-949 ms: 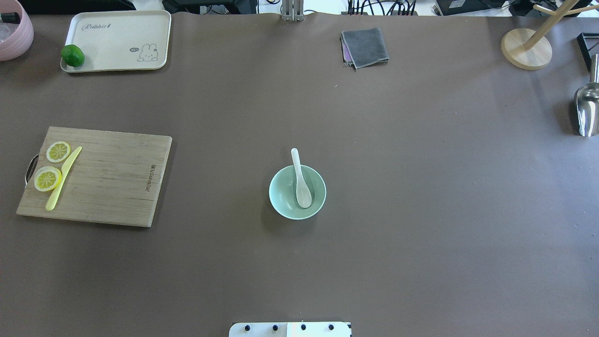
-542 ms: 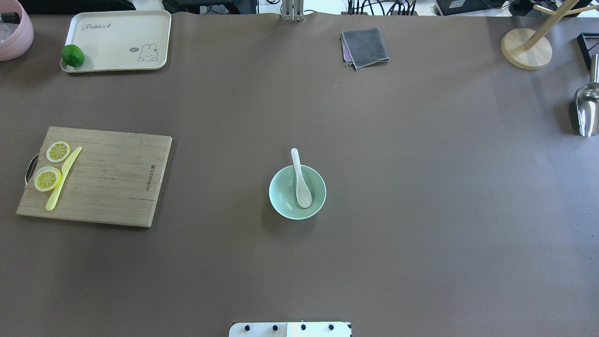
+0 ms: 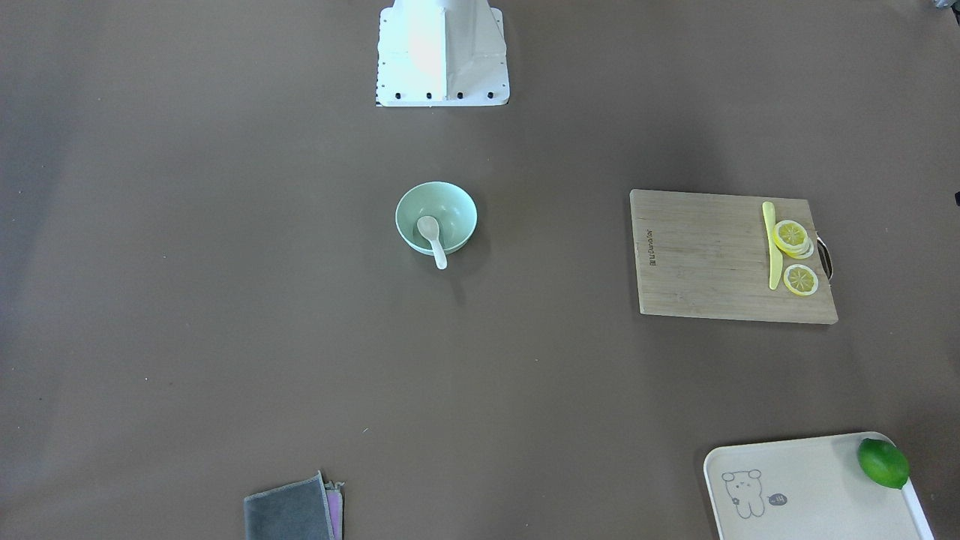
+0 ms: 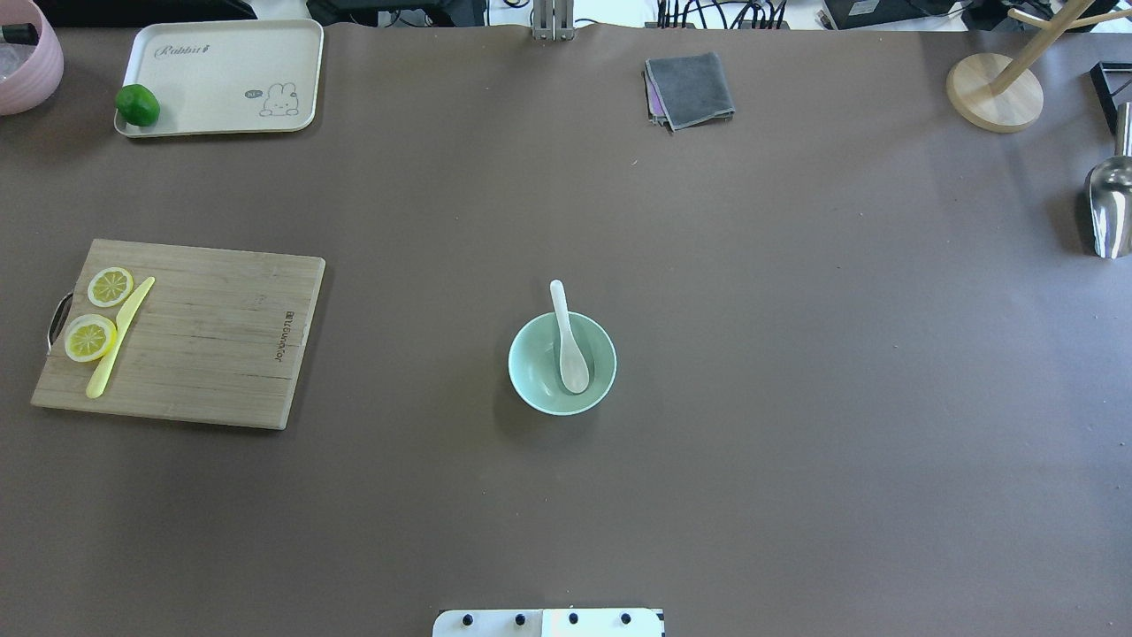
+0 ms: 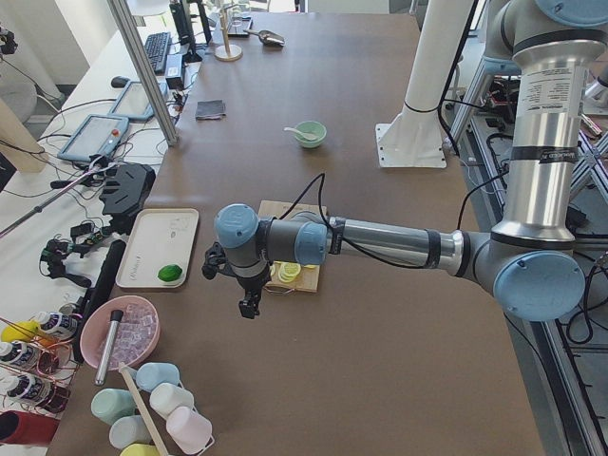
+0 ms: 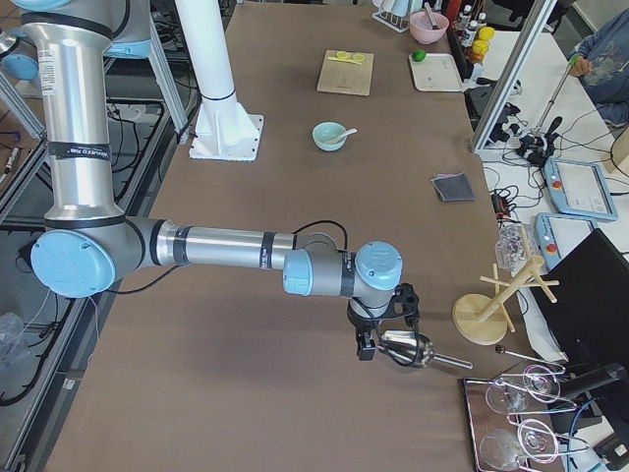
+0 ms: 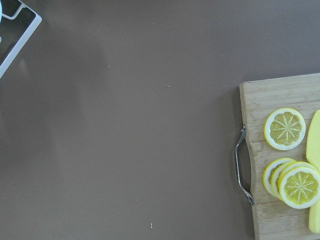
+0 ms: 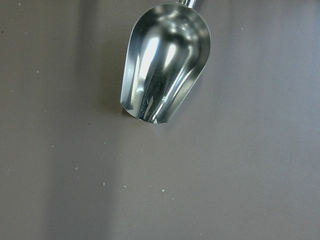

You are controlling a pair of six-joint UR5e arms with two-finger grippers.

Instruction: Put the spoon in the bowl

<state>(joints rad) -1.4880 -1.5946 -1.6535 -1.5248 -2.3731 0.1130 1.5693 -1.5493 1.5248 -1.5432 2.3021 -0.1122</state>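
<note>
Your glossy white spoon (image 4: 570, 354) lay in the smooth round mint bowl (image 4: 534, 382). Left gripper (image 5: 249, 306) and right gripper (image 6: 366, 350) hung downward at opposite table ends; you couldn't read their jaws.

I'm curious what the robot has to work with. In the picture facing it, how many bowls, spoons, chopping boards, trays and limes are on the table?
bowl: 1
spoon: 1
chopping board: 1
tray: 1
lime: 1
Total: 5
</note>
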